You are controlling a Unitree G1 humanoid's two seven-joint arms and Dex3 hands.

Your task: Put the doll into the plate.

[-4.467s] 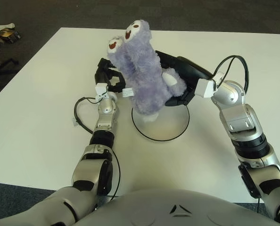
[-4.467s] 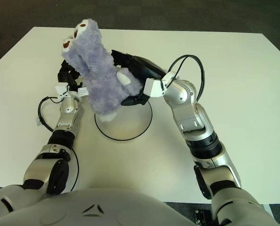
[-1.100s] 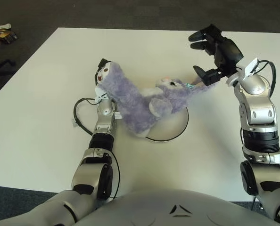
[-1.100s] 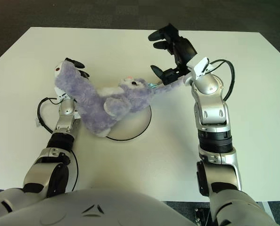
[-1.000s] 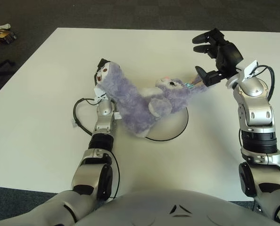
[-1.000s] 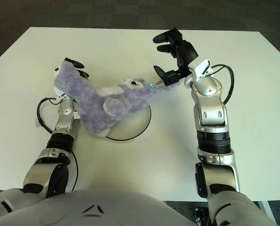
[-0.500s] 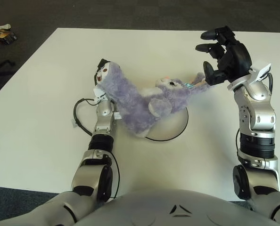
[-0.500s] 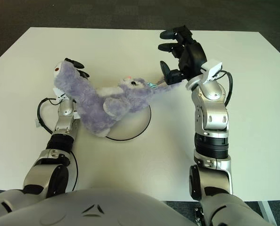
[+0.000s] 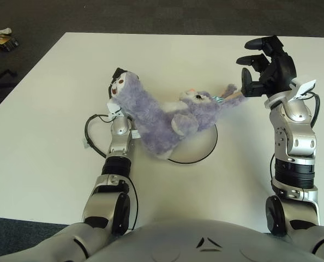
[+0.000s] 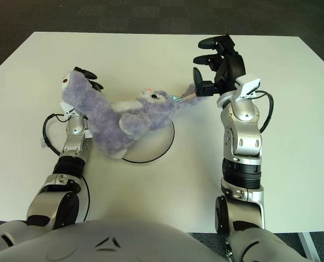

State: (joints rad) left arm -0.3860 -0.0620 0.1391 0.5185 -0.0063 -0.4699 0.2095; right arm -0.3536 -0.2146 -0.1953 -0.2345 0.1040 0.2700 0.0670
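Note:
The purple plush doll [image 9: 161, 117] lies on its side across the white, black-rimmed plate [image 9: 201, 148]. Its lower body is over the plate, and its feet stick out past the plate's left rim. The feet lean against my left hand [image 9: 117, 76], which is mostly hidden behind them. The doll's long ears point right. My right hand [image 9: 253, 68] hovers just right of their tips, apart from them, fingers spread and holding nothing.
A black cable [image 9: 90, 132] loops on the white table [image 9: 53, 109] beside my left forearm. Dark carpet surrounds the table, with some clutter [image 9: 3, 39] on the floor at the far left.
The doll, upright between both hands 4.5 s ago, now lies over the plate. My right hand has let go and moved right, away from the ear tips. The doll stayed still over the last second.

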